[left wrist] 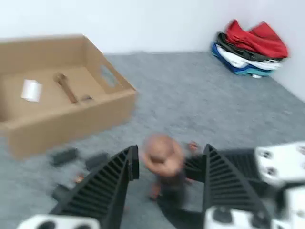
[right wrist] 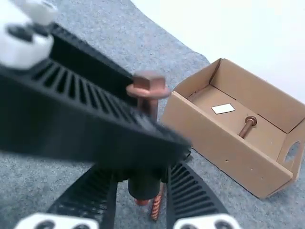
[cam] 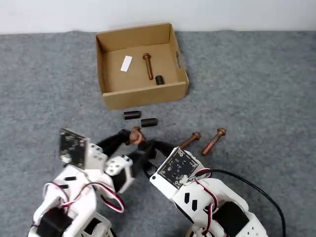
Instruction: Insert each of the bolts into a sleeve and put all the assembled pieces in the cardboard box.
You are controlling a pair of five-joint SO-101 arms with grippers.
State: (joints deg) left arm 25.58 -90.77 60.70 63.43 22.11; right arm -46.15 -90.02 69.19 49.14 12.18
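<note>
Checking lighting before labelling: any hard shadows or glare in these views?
High view: soft, even light, only a faint shadow inside the cardboard box. Right wrist view: the bolt head shows a mild sheen, no glare. Left wrist view: flat light, no harsh shadows on the grey mat.

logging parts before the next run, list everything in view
cardboard box: 1, brown, far side of carpet
label: 1, white, box floor
boxed bolt: 1, copper, in box
boxed sleeve: 1, black, by boxed bolt's tip
loose sleeves: 2, black, carpet before box
loose bolts: 2, copper, carpet, right of loose sleeves
held bolt: 1, copper, upright over carpet
held sleeve: 1, black, around held bolt
clothes pile: 1, red-white-dark, by wall
carpet: 1, grey
left gripper: 1, black, open about held bolt
right gripper: 1, black, shut on held sleeve
</note>
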